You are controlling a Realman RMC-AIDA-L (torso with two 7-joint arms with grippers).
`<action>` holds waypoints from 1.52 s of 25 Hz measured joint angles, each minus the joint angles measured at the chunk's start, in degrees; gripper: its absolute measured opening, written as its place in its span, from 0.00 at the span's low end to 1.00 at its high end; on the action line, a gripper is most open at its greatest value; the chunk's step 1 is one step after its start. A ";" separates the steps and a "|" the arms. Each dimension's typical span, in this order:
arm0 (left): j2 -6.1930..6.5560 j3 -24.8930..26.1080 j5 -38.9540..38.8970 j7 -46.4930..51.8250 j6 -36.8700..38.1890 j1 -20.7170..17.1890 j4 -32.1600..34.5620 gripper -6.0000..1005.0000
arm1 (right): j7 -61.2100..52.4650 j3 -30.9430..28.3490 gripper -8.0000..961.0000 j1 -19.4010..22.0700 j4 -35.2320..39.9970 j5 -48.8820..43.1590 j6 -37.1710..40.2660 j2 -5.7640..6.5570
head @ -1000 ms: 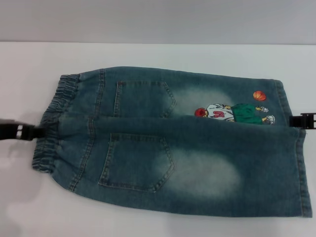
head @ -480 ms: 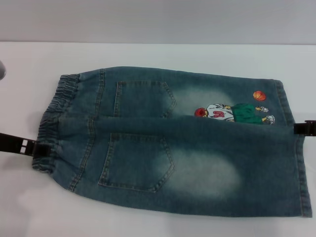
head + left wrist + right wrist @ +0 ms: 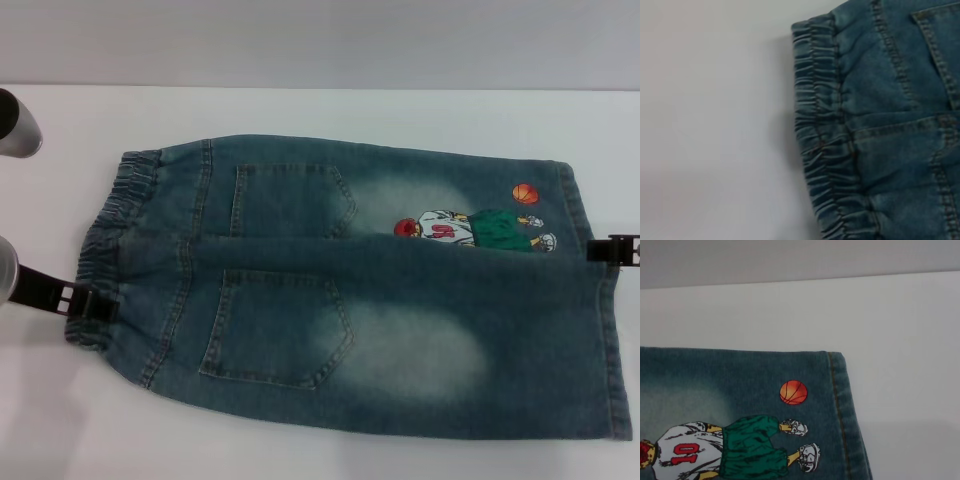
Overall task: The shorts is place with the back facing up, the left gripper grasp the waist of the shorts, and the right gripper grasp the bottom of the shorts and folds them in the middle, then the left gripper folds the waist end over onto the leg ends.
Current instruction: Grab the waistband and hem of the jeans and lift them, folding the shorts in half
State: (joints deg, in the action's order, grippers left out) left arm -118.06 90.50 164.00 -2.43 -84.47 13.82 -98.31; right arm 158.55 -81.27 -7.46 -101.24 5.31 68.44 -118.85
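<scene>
The blue denim shorts point(image 3: 350, 290) lie flat on the white table, back pockets up. Their gathered waist point(image 3: 105, 240) is at the left and the straight leg hems point(image 3: 600, 340) are at the right. My left gripper point(image 3: 95, 300) reaches in from the left and hovers above the near part of the waistband. My right gripper point(image 3: 597, 250) sits at the right edge, above the hem where the two legs meet. The left wrist view shows the puckered waist point(image 3: 820, 130) from above. The right wrist view shows the far leg's hem point(image 3: 842, 405) and the cartoon print point(image 3: 740, 445) with its orange ball point(image 3: 793, 392).
The white table point(image 3: 320, 110) runs back to a grey wall. Part of my left arm's silver cylinder point(image 3: 15, 125) shows at the far left edge.
My left gripper has moved above the waistband toward the near side and further in over the fabric, and its silver arm has come into view. The right gripper has barely shifted.
</scene>
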 joint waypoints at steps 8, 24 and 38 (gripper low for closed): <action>0.02 -0.35 0.46 1.13 -0.65 1.14 2.10 0.73 | 0.29 0.05 0.69 -0.13 1.66 -0.04 -1.77 0.11; 0.03 -3.89 0.44 2.96 -1.12 2.26 3.93 0.72 | 1.53 0.29 0.69 0.36 1.75 -0.04 -1.99 0.20; 0.02 -4.38 0.44 2.87 -0.51 2.26 5.38 0.72 | 1.58 1.24 0.69 0.45 1.36 -0.04 -1.60 0.29</action>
State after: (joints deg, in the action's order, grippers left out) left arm -118.03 86.12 164.44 0.44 -84.98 16.08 -92.94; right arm 160.14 -80.03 -7.01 -99.88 5.27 66.84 -118.56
